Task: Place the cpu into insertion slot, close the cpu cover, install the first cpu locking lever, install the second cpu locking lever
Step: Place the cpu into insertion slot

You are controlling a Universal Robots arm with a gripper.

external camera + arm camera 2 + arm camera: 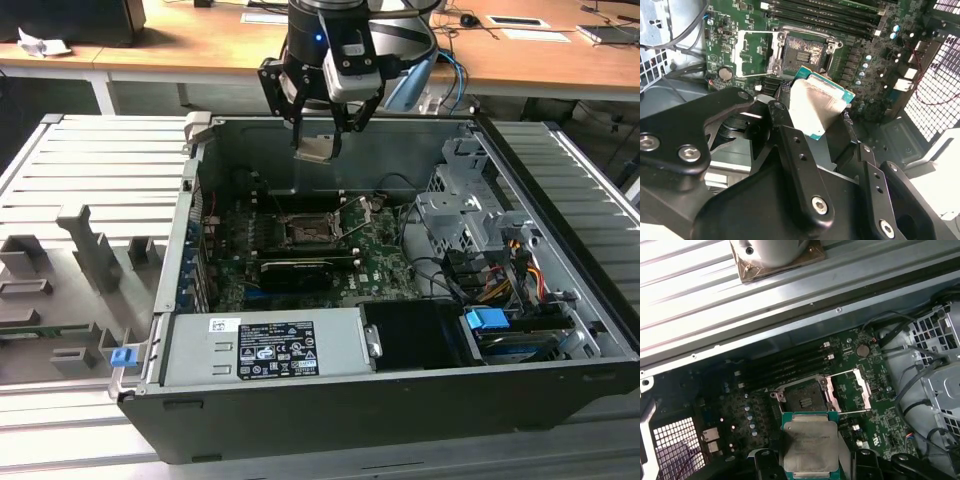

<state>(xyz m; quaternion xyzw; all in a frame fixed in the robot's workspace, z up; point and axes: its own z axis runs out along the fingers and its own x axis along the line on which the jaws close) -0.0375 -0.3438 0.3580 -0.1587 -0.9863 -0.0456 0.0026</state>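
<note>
My gripper (318, 135) hangs above the open computer case, shut on the cpu (317, 149), a pale silvery square plate with a green edge. In both wrist views the cpu (816, 106) (810, 445) sits between the black fingers (782, 112), held by its sides. Well below it on the green board lies the insertion slot (305, 231) (802, 54) (802, 396), a square black socket with nothing in it. The cpu cover (754, 52) (851, 389), a silver frame, is swung open beside the socket. Thin locking levers (356, 226) stand raised next to it.
A long black card (295, 270) lies just in front of the socket. A grey power supply (260, 345) fills the case's near side. A drive cage (470, 215) with cables is on the exterior view's right. A grey fixture tray (80, 260) lies on its left.
</note>
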